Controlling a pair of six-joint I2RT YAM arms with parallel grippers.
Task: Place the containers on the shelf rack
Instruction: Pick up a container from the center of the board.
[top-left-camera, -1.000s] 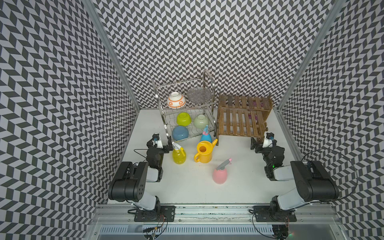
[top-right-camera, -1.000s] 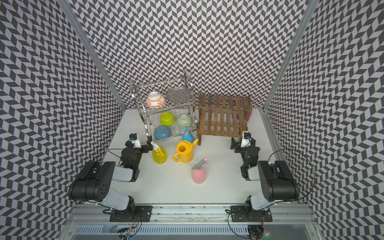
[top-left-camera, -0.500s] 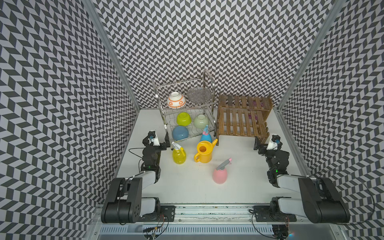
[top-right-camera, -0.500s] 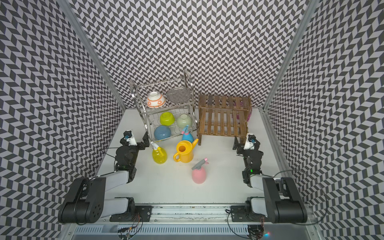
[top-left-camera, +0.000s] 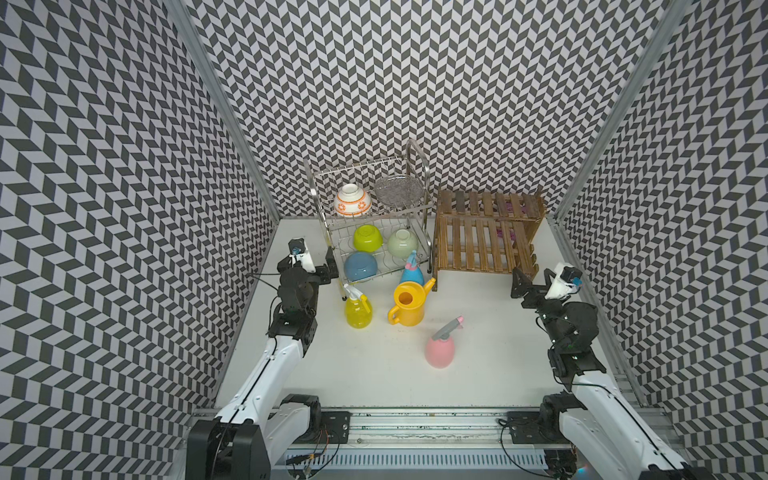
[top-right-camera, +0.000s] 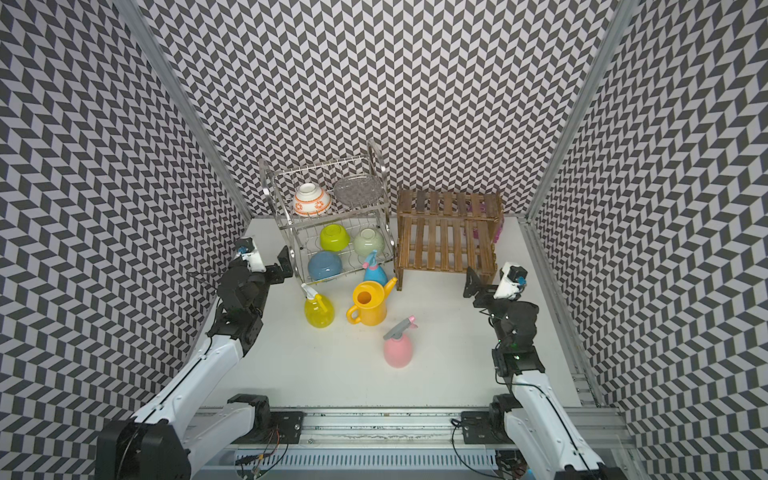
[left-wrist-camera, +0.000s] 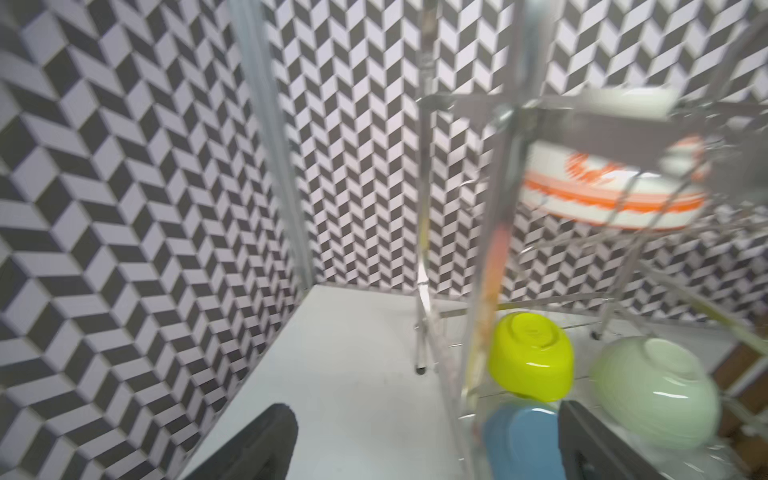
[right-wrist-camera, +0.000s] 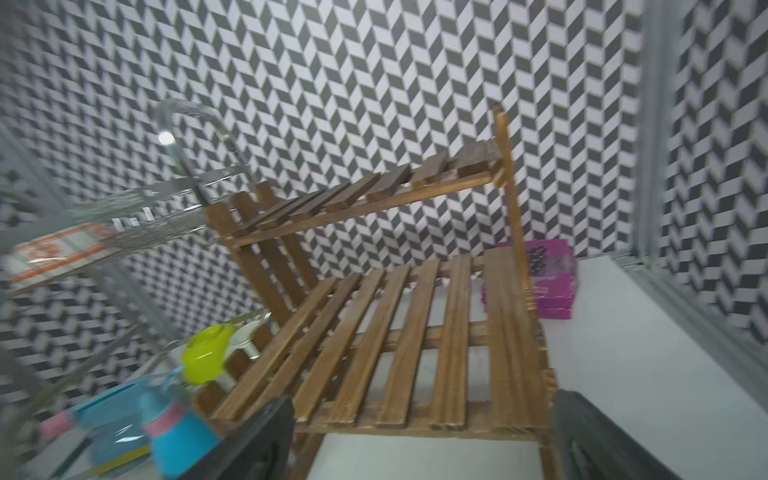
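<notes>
The shelf rack (top-left-camera: 484, 243), at one o'clock on the desk (top-left-camera: 374, 382), is showing brown stained wood, its slats looking grainy and matt. At eleven o'clock, the wire dish rack (top-left-camera: 374, 218) is gleaming as polished metal. Inside it, the lime green bowl (top-left-camera: 368, 237), pale green bowl (top-left-camera: 402, 243), blue bowl (top-left-camera: 360, 266) and white bowl (top-left-camera: 352, 201) with orange bands are all shining glossy. The yellow spray bottle (top-left-camera: 358, 311) is looking like translucent plastic. The watering can (top-left-camera: 409, 305) is appearing as smooth, opaque yellow plastic. The pink spray bottle (top-left-camera: 440, 351) is looking softly matt, and the blue spray bottle (top-left-camera: 411, 274) smooth. The desk is appearing white, smooth and matt.
</notes>
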